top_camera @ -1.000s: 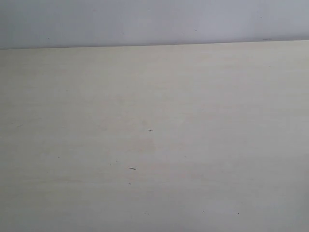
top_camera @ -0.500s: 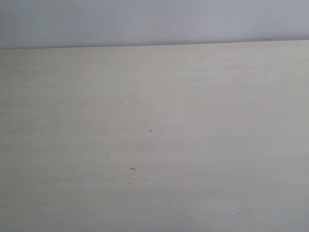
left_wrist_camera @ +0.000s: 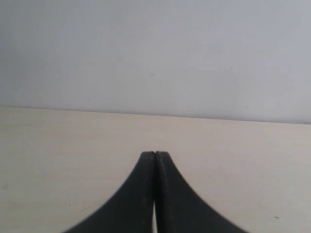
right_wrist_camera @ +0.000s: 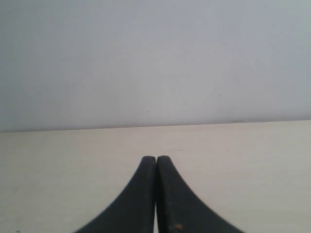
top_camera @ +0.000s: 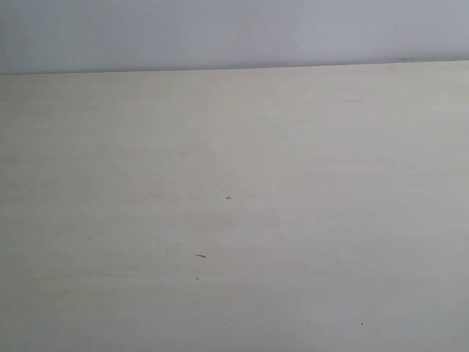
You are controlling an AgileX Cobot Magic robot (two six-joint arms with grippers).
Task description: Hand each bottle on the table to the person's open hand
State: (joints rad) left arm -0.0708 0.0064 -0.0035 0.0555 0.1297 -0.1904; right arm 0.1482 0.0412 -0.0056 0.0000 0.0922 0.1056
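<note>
The pale beige table (top_camera: 234,220) fills most of the exterior view; no bottle, no person's hand and no gripper shows there. In the left wrist view my left gripper (left_wrist_camera: 155,154) is shut, its two black fingers pressed tip to tip with nothing between them, above bare tabletop (left_wrist_camera: 58,160). The right wrist view shows my right gripper (right_wrist_camera: 156,158) shut the same way, empty, over the table (right_wrist_camera: 252,165). All the bottles and the open hand are out of view.
The table's far edge (top_camera: 234,68) meets a plain grey-white wall (top_camera: 234,33). A few tiny dark specks (top_camera: 201,255) mark the tabletop. The wall (left_wrist_camera: 155,53) also fills the area beyond the table in both wrist views.
</note>
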